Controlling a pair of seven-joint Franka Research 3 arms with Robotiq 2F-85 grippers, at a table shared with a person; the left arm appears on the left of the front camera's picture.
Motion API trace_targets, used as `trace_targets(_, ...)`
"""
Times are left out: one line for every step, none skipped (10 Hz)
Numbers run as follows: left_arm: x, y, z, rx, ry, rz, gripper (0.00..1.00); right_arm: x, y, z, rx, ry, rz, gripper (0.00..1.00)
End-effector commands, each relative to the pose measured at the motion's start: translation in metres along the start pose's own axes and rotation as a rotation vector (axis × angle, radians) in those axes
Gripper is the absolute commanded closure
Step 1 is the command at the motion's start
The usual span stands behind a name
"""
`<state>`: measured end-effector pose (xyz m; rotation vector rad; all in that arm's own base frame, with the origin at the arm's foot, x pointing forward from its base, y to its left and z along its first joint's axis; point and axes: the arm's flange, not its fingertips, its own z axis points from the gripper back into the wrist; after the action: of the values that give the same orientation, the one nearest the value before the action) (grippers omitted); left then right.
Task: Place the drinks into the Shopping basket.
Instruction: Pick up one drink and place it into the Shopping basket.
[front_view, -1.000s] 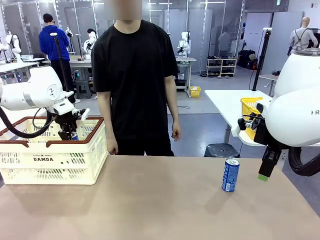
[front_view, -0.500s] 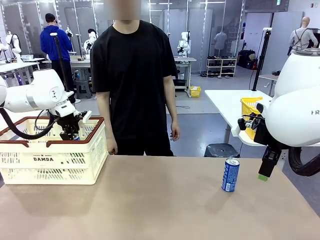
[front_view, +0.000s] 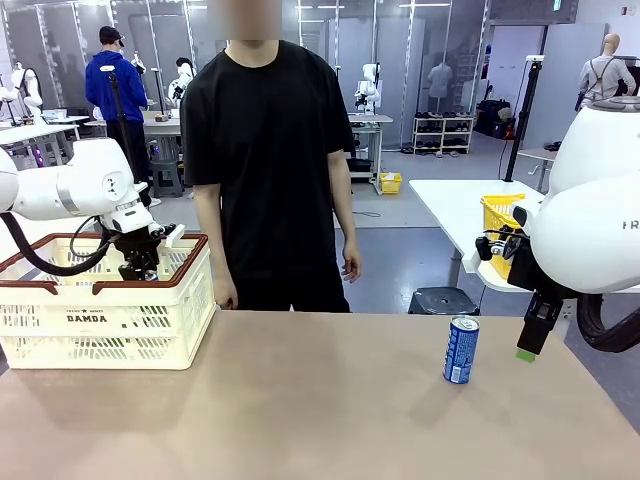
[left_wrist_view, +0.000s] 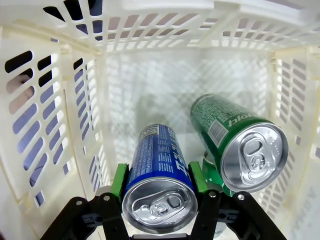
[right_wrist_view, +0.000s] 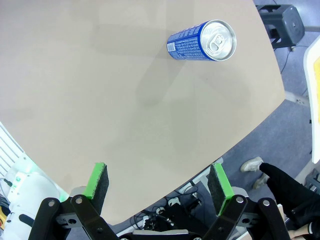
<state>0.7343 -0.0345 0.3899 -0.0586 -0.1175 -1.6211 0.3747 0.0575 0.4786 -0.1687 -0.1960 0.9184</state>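
The cream Shopping basket (front_view: 100, 320) with its brown-red rim sits at the table's left end. My left gripper (front_view: 140, 266) reaches down into it. In the left wrist view that gripper (left_wrist_view: 157, 184) is shut on a blue drink can (left_wrist_view: 155, 165), held upright inside the basket walls (left_wrist_view: 50, 105). A green can (left_wrist_view: 240, 145) stands right beside it on the basket floor. Another blue can (front_view: 461, 350) stands upright on the table at the right. My right gripper (front_view: 527, 338) hangs open just right of it and apart from it. From the right wrist, that can (right_wrist_view: 202, 40) lies well ahead of the open gripper (right_wrist_view: 158, 182).
A person (front_view: 270, 150) in a black shirt stands at the far edge, hands hanging at the sides. A yellow mesh basket (front_view: 497, 220) sits on a white side table at the right. Bare tabletop (front_view: 300, 400) stretches between the basket and the blue can.
My left gripper has shifted slightly right and sunk a little into the basket, so the held blue can has dropped behind the rim. The right arm has not moved.
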Motion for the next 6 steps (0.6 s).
trace_targets(-0.001, 0.007, -0.003, -0.029, 0.011, 0.002, 0.42, -0.001, 0.000, -0.001, 0.003, 0.000, -0.002, 0.00)
trace_targets(-0.002, 0.006, 0.001, -0.027, 0.014, 0.004, 0.28, -0.001, 0.000, -0.001, 0.003, 0.000, -0.002, 0.00)
trace_targets(-0.004, 0.006, 0.002, -0.030, 0.015, 0.007, 0.25, -0.001, 0.000, -0.001, 0.003, 0.000, -0.002, 0.00)
trace_targets(-0.004, 0.005, 0.003, -0.031, 0.016, 0.005, 0.08, -0.001, 0.000, -0.001, 0.003, 0.000, -0.002, 0.00)
trace_targets(-0.005, 0.003, 0.007, -0.024, 0.011, 0.005, 0.06, -0.001, 0.000, -0.001, 0.003, 0.000, -0.002, 0.00)
trace_targets(-0.005, 0.002, 0.011, -0.011, 0.014, 0.007, 0.00, -0.001, 0.000, -0.001, 0.003, 0.000, -0.002, 0.00)
